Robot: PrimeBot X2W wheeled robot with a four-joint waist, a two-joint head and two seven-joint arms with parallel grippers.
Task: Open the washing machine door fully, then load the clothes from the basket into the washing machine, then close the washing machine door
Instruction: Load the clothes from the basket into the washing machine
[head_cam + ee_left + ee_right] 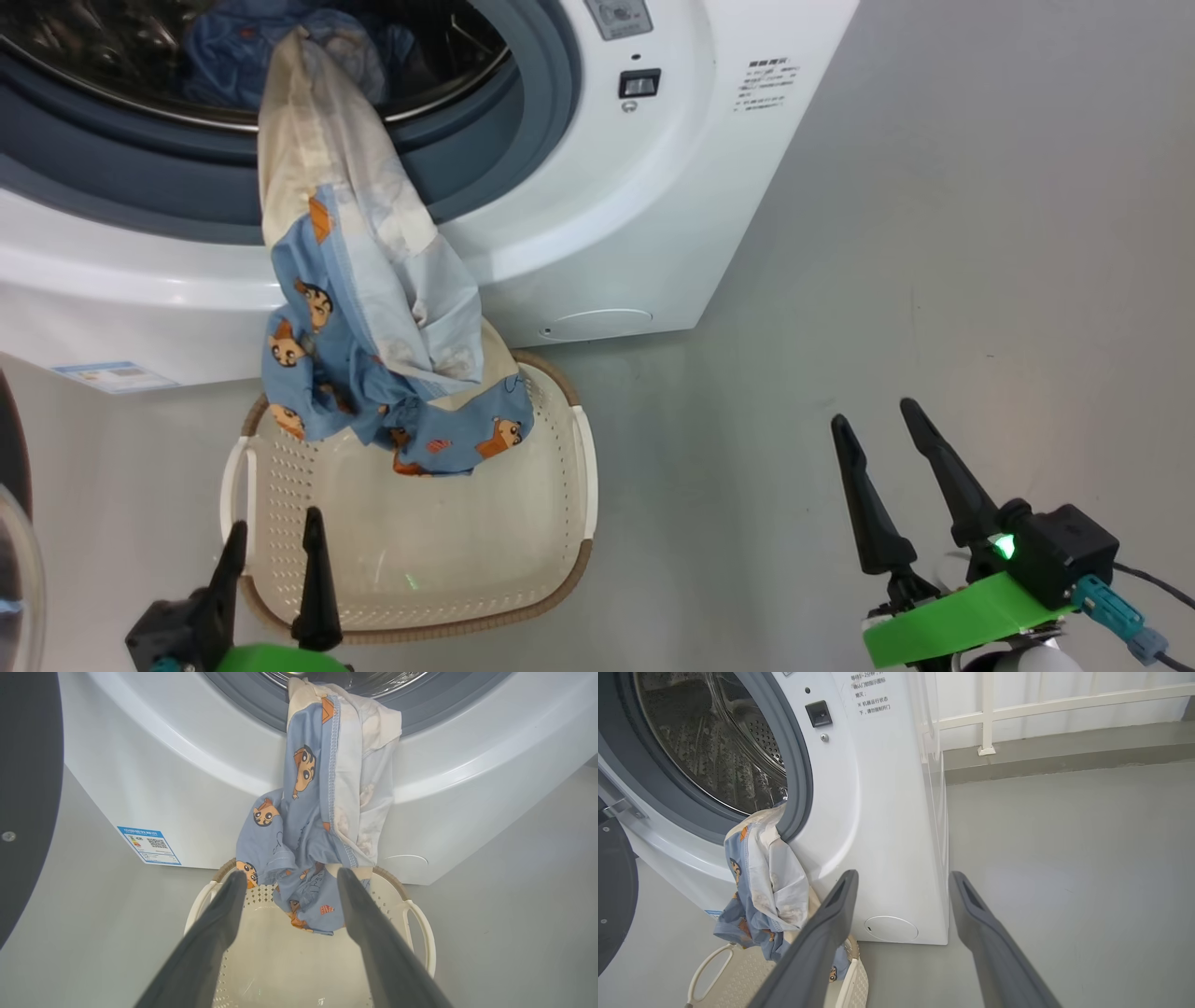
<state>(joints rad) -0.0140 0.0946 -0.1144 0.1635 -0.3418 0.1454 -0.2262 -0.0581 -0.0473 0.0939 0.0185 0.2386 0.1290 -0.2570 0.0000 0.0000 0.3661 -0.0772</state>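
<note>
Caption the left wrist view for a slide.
Clothes hang from the washing machine into the basket, ahead of the open left gripper.

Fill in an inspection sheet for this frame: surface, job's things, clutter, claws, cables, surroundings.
Surface: plain grey floor.
Job's things: big white front-loading washing machine, its glossy black round door standing open; light blue cartoon-print clothes hang from the drum into the cream perforated plastic basket.
Clutter: nothing seen.
Claws: left claw open above the basket; right claw open above the floor; both empty.
Cables: black cable with teal plug at the right wrist.
Surroundings: white railing behind the machine.
</note>
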